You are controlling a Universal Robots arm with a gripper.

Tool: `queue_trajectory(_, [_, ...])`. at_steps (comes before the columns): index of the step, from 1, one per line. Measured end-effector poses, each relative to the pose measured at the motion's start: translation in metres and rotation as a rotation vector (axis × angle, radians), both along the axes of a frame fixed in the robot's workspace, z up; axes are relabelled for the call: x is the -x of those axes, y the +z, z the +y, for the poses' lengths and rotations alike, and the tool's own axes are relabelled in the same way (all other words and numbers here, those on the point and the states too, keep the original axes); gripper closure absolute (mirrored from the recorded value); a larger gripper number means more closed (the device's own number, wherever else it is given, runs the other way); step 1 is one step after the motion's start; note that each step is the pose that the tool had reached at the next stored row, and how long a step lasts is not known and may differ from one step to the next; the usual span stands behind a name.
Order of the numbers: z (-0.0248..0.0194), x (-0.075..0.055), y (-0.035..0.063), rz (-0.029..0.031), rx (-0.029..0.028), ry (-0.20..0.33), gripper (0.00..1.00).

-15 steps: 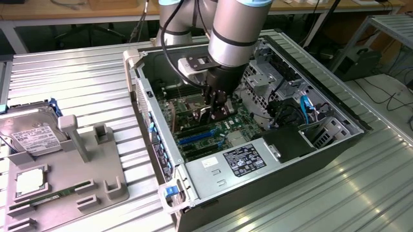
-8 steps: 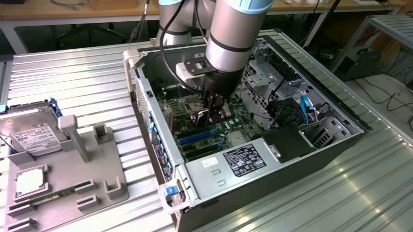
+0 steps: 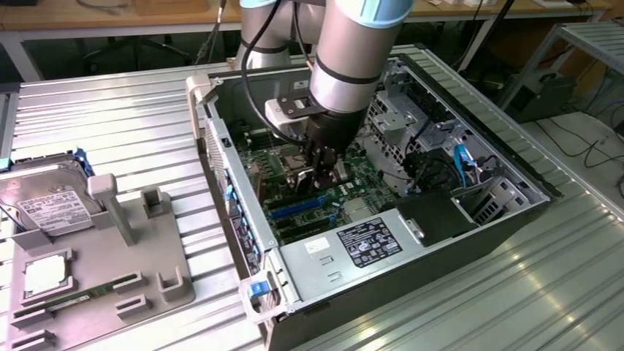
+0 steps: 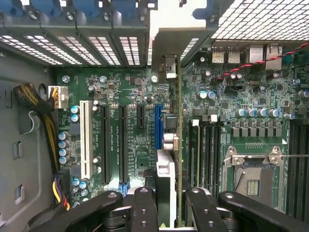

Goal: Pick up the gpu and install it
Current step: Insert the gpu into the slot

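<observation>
Exterior view: arm (image 3: 346,66) points down (inside the case (image 3: 507,157)), end effector (image 3: 322,167) clamping the gpu (image 4: 166,179).

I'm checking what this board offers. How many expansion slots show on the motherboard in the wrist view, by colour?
White slot: 1
Black slots: 3
Blue slot: 1
Total: 5

Ribbed metal table (image 3: 127,117) bearing two things.
An open computer case (image 3: 410,292) lies on its side at the exterior view's 3 o'clock; a grey parts holder (image 3: 146,256) sits at 8 o'clock, just beside it.
</observation>
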State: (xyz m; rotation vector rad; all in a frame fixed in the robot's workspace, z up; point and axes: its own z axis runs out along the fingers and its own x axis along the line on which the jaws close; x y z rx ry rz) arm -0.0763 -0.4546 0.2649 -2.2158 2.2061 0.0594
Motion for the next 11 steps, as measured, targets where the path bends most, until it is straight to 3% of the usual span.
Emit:
queue_trajectory(3, [0.0000,0.0021,-0.0011,-0.0269,-0.0002,0.001,0.72])
queue_trajectory(11, [-0.0054,0.0060,-0.0027,-0.0281,-0.0003,0.001,0.72])
